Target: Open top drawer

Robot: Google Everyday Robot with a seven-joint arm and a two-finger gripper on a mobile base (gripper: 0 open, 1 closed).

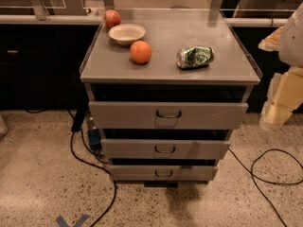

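The grey metal cabinet (94, 65) stands in the middle of the camera view with three drawers. The top drawer (123, 115) is the widest and tallest, with a small dark wire handle (168, 114) at its centre. A dark gap shows between its front and the cabinet top. Two narrower drawers (128, 149) (132, 172) sit below it with like handles. My gripper (278, 105), cream and white, hangs at the right edge, beside the cabinet's right side above the height of the top drawer and well apart from the handle.
On the cabinet top lie an orange (140, 52), a white bowl (127, 33), a reddish apple (112, 19) and a crushed green can (195, 57). Black cables (265, 169) (80, 152) trail on the speckled floor on both sides. Dark counters stand behind.
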